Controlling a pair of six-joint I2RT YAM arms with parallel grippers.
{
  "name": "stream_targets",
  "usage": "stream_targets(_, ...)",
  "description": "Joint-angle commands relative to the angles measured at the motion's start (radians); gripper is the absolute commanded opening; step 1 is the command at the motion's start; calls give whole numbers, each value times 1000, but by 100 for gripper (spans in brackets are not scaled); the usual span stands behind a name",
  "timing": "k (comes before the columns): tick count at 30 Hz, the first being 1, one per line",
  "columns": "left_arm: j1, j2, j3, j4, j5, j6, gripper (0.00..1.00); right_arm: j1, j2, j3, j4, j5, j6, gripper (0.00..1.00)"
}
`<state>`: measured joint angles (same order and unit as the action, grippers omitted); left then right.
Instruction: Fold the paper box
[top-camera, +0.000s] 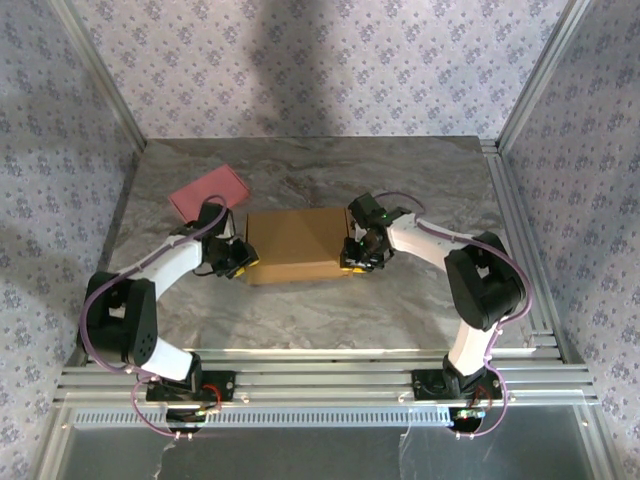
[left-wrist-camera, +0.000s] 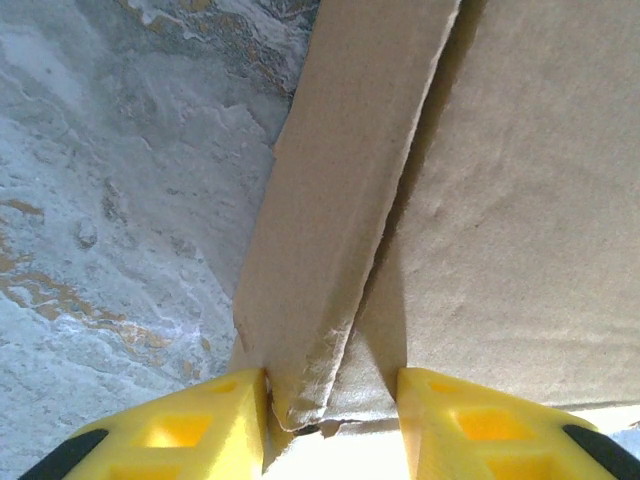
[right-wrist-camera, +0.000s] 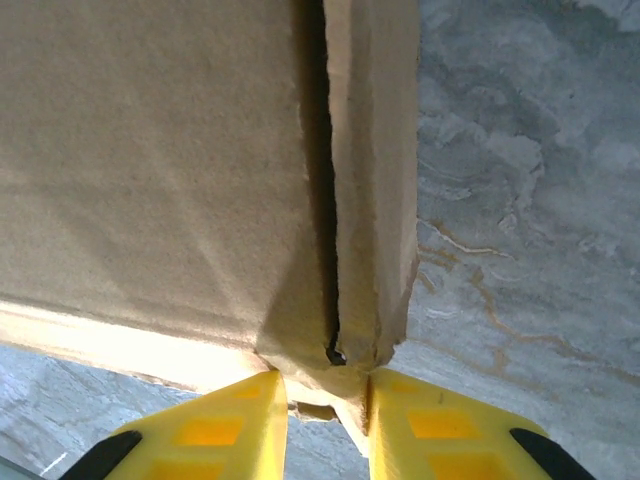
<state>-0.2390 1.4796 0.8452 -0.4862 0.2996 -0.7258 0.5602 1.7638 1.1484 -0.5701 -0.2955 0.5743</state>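
The paper box (top-camera: 295, 245) is a flat brown cardboard rectangle lying in the middle of the table. My left gripper (top-camera: 240, 262) is at its left end. In the left wrist view the yellow fingers (left-wrist-camera: 215, 420) straddle the near corner of the box (left-wrist-camera: 520, 200), where a narrow side flap (left-wrist-camera: 340, 200) stands against the lid, and my left gripper (left-wrist-camera: 332, 400) is part open around that corner. My right gripper (top-camera: 355, 255) is at the box's right end. In the right wrist view my right gripper (right-wrist-camera: 328, 400) pinches the corner of the box (right-wrist-camera: 150, 150) and its side flap (right-wrist-camera: 375, 150).
A smaller pink flat rectangle (top-camera: 208, 190) lies at the back left, just behind the left arm. Grey marble tabletop (top-camera: 420, 170) surrounds the box. Patterned walls close in the left, right and far sides, and a metal rail (top-camera: 320, 380) runs along the near edge.
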Motion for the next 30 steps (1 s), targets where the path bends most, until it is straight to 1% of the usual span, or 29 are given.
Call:
stream_targets(1, 3, 43, 14, -89, -17, 22, 39, 2, -4, -41, 81, 16, -105, 25)
stream_targets(3, 4, 54, 31, -103, -19, 30, 39, -3, -14, -59, 98, 32, -138, 25)
stream_targets(11, 12, 80, 89, -141, -21, 52, 41, -25, -11, -95, 153, 37, -179, 21)
stream_targets(18, 16, 107, 112, -155, -20, 63, 42, -27, 0, -89, 160, 58, -192, 20)
stream_targets(24, 18, 122, 138, -164, -46, 75, 42, -26, 9, -84, 164, 61, -202, 19)
stream_targets(30, 20, 158, 181, -175, -31, 72, 45, -27, 10, -82, 163, 66, -205, 19)
